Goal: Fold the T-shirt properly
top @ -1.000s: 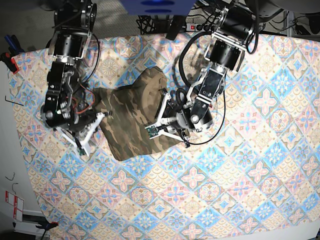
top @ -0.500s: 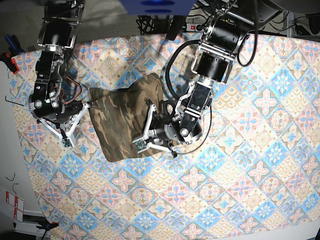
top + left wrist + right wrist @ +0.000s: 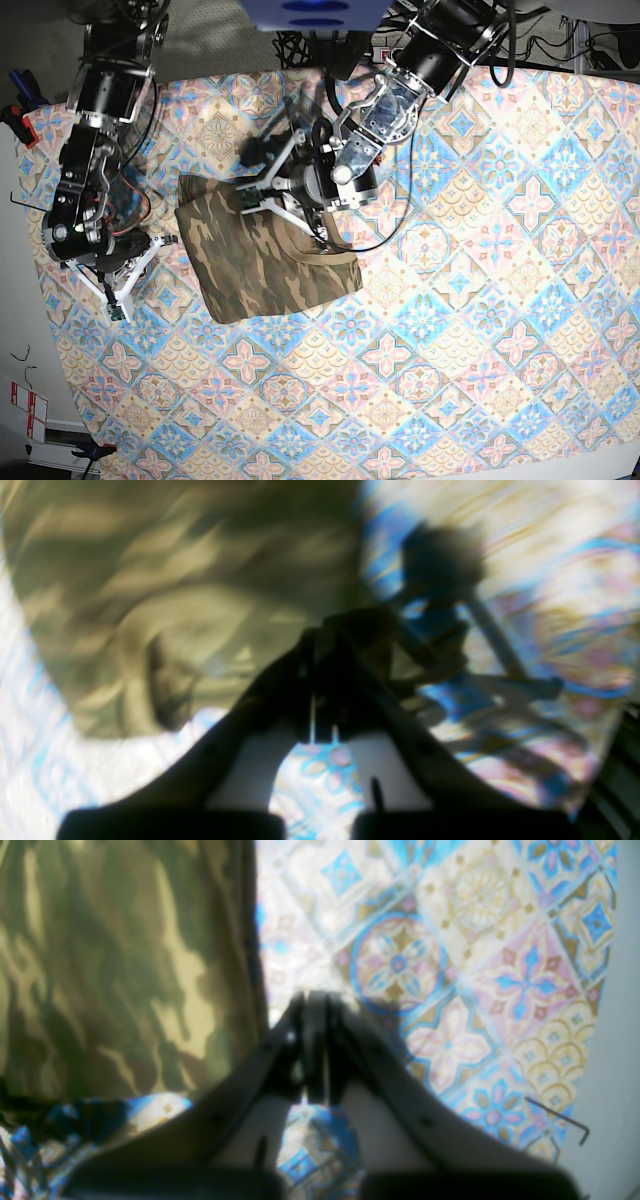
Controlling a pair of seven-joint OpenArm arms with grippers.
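The camouflage T-shirt [image 3: 260, 265] lies as a compact folded block on the patterned tablecloth [image 3: 480, 300]. My left gripper [image 3: 243, 197] hangs at the shirt's upper edge, with its arm reaching in from the top right. In the blurred left wrist view its jaws [image 3: 320, 630] are shut at the border of the T-shirt [image 3: 150, 580], and no cloth shows between them. My right gripper [image 3: 115, 308] is shut over bare tablecloth to the left of the shirt. In the right wrist view its tips [image 3: 315, 1002] sit just beside the straight edge of the T-shirt [image 3: 100, 965], holding nothing.
A thin bent metal key [image 3: 555, 1120] lies near the white table margin [image 3: 20, 300] at the left. Cables and a power strip [image 3: 400, 50] run along the back edge. The tablecloth [image 3: 475, 965] stretches wide to the right and the front.
The left gripper swept up and to the left across the shirt to its upper edge. The shirt's upper lobe is gone and it lies more compact. The right gripper drifted left and down, away from the shirt.
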